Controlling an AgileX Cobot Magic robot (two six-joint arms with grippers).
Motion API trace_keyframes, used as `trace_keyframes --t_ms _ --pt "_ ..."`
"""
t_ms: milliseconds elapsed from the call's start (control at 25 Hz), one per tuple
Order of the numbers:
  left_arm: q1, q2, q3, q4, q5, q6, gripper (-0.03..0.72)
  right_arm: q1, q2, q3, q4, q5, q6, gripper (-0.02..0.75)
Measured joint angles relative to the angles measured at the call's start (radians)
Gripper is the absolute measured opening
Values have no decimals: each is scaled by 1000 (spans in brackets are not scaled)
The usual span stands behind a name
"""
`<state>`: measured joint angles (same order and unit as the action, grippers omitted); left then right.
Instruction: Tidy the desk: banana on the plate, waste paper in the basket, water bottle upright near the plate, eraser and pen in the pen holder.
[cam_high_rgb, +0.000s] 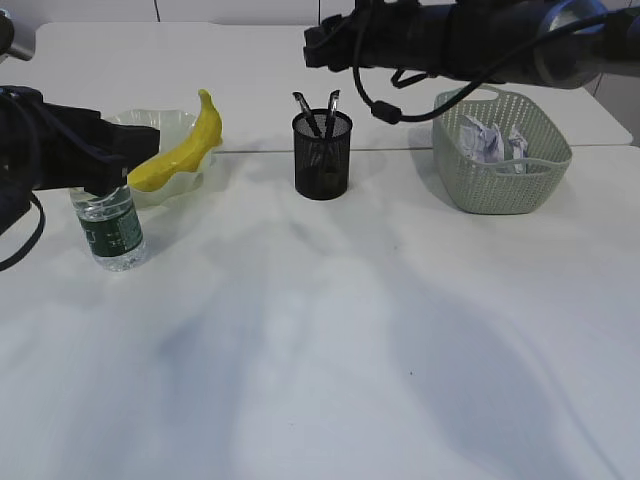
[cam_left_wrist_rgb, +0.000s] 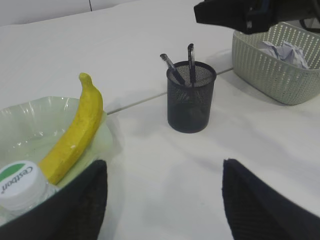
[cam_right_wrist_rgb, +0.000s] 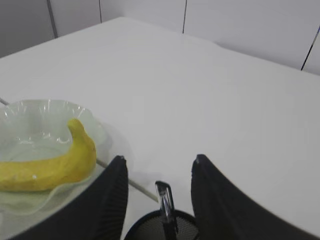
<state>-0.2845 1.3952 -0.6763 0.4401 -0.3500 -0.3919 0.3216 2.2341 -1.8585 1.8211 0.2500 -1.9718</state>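
The banana (cam_high_rgb: 185, 150) lies on the clear plate (cam_high_rgb: 140, 122) at the left. Just in front of the plate the water bottle (cam_high_rgb: 112, 232) stands upright. My left gripper (cam_left_wrist_rgb: 163, 170) hovers over the bottle, open and empty, with the bottle's cap (cam_left_wrist_rgb: 20, 182) outside its left finger. Two pens (cam_high_rgb: 330, 105) stick up from the black mesh pen holder (cam_high_rgb: 322, 165) in the middle. Right above the holder, my right gripper (cam_right_wrist_rgb: 159, 161) is open, with nothing between its fingers. Crumpled waste paper (cam_high_rgb: 482, 138) sits in the grey basket (cam_high_rgb: 500, 185). The eraser is hidden.
The right arm (cam_high_rgb: 450, 40) stretches across the back of the table from the right, passing above the basket. A seam (cam_high_rgb: 400, 150) runs across the white table behind the holder. White table surface spreads in front of all the objects.
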Motion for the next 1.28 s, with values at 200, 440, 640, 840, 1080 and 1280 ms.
trace_keyframes --t_ms 200,440,640,840,1080,1280 --pt "0 0 0 -30 0 0 509 0 -82 4 -2 -32 18 320" --pt "0 -50 -16 -55 88 0 509 0 -189 110 0 -40 27 321" --pt "0 -93 -48 -58 176 0 508 0 -293 241 0 -45 29 321" --pt "0 -143 -61 -59 259 0 508 0 -402 375 0 -50 29 321" --pt "0 -235 -64 -63 368 0 508 0 -542 536 -15 -47 29 321" --pt "0 -330 -64 -66 456 0 508 0 -658 659 -77 19 29 321"
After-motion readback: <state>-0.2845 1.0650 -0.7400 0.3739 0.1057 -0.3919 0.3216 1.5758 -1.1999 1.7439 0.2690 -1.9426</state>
